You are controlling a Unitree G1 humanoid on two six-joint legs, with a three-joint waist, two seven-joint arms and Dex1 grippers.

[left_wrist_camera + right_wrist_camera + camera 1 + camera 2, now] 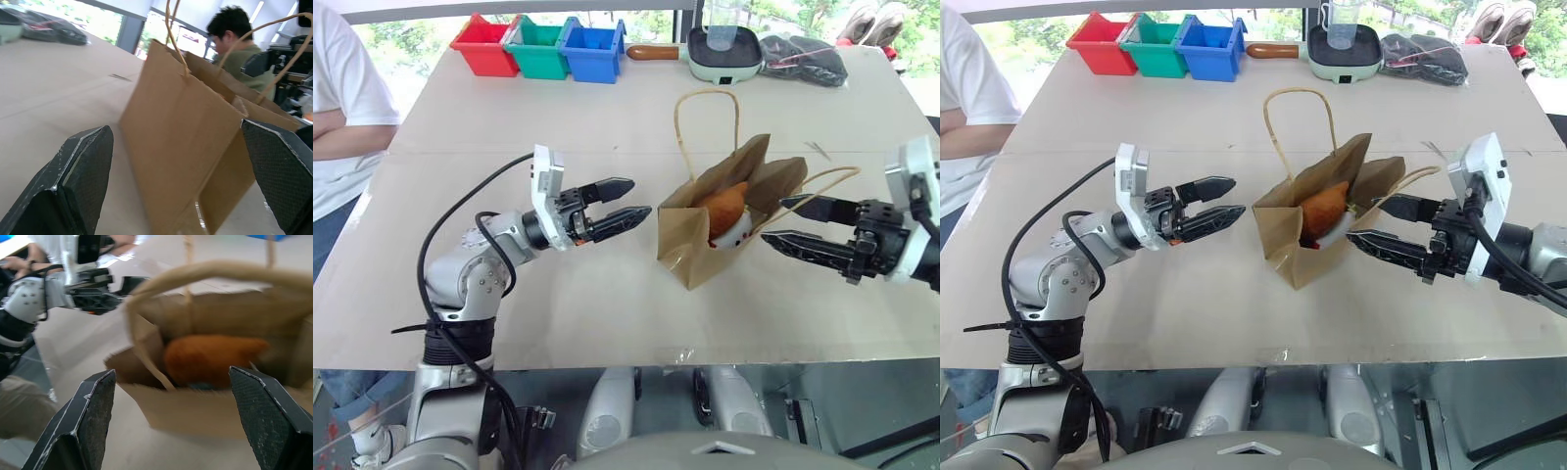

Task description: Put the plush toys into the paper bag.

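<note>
Tabletop (607, 313) shot: both toys look bagged already

Paper bag (690, 240) sits mid-table, mouth tipped toward the right gripper (785, 223), with the orange plush toy (724, 208) and the white one (736, 233) inside. Right jaws are spread and empty at the opening, probably just let go. Left gripper (625, 204) waits open and empty beside the bag's other side, likely to steady it.

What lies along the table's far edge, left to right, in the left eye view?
Red bin → green bin → blue bin → green pan → black bag.
</note>
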